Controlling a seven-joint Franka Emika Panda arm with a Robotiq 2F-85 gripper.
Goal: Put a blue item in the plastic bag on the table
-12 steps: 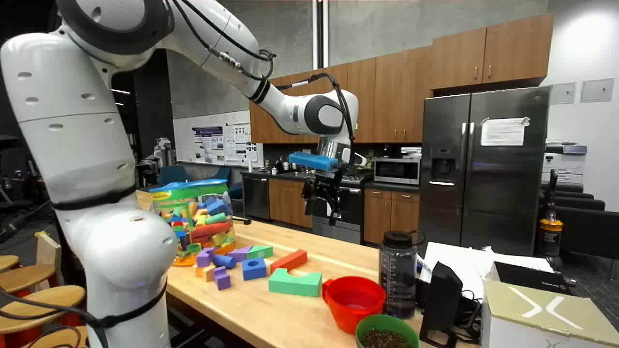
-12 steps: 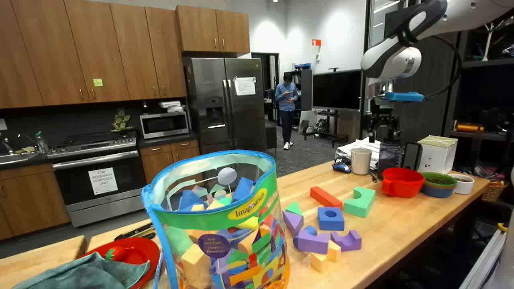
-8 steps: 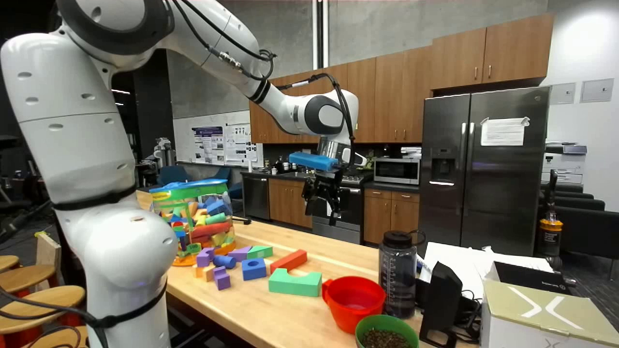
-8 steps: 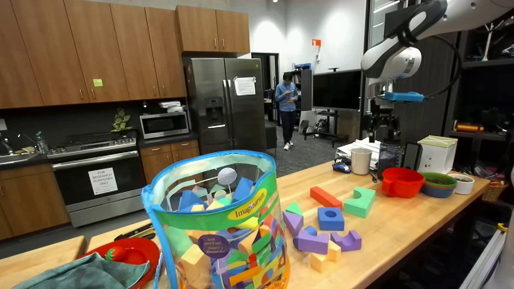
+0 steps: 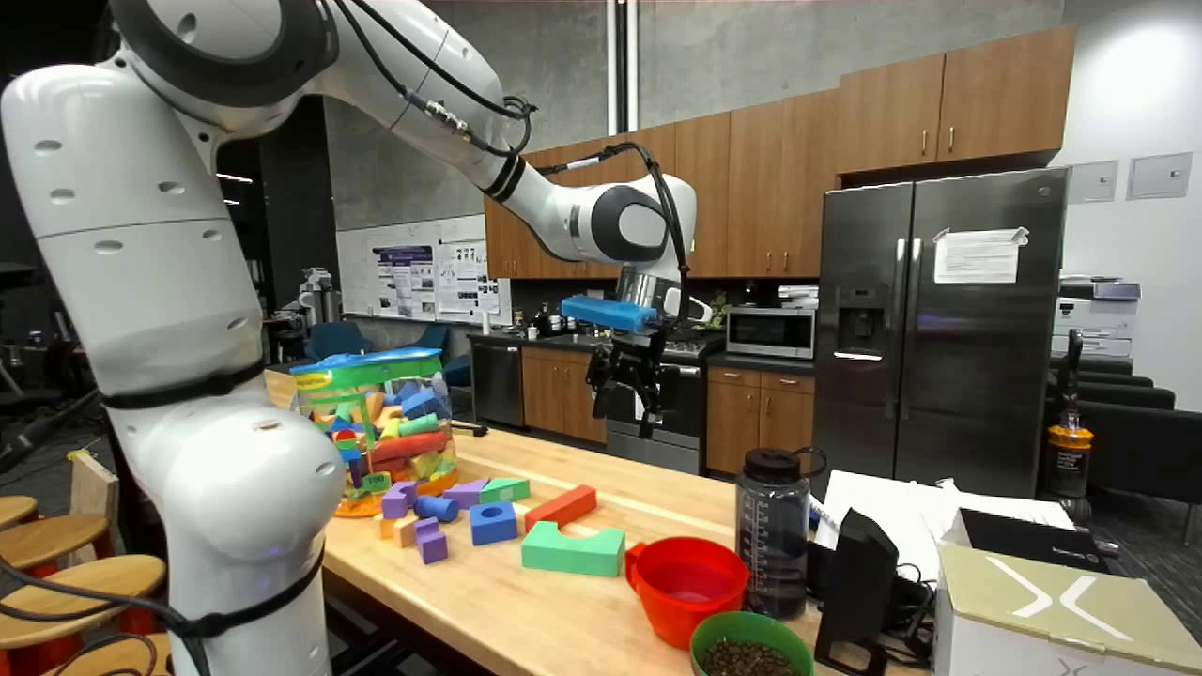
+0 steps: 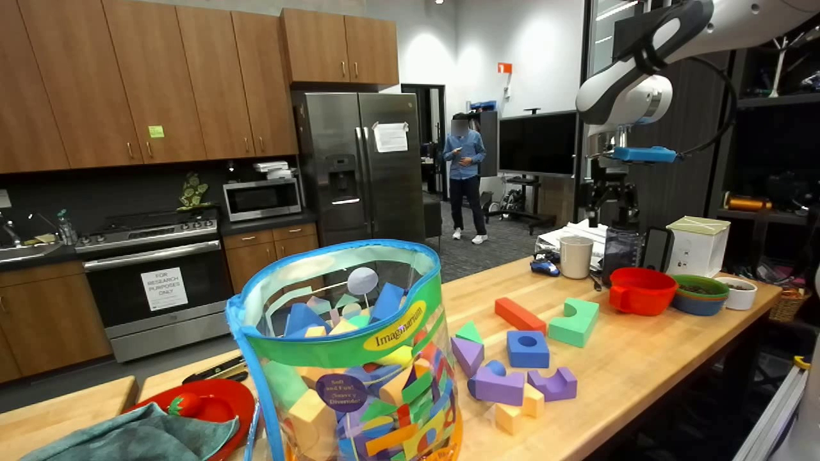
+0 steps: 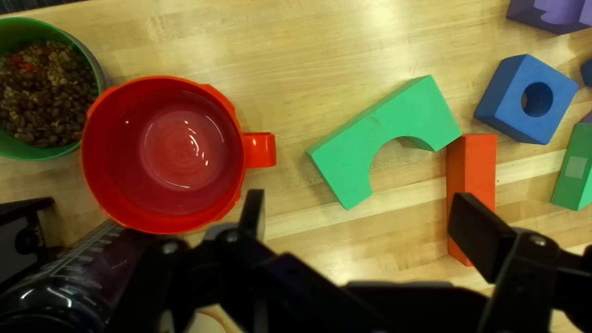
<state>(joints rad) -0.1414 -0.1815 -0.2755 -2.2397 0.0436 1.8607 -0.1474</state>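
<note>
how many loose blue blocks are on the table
2. The holed block sits beside the red block; the cylinder lies nearer the bag, among purple blocks. Others may be hidden behind the bag.

Plastic bag (image 6: 320, 351): clear, green-banded, blue-edged
Table (image 6: 628, 368): light wood, paler streaks
Holed block (image 7: 508, 99): blue
Arched block (image 7: 384, 127): green
Handled bowl (image 7: 108, 159): red

Lower than the tool (image 6: 612, 216), a blue block (image 6: 529, 358) lies on the worktop (image 6: 631, 358); the plastic bag (image 6: 343, 350) stands farther away
</note>
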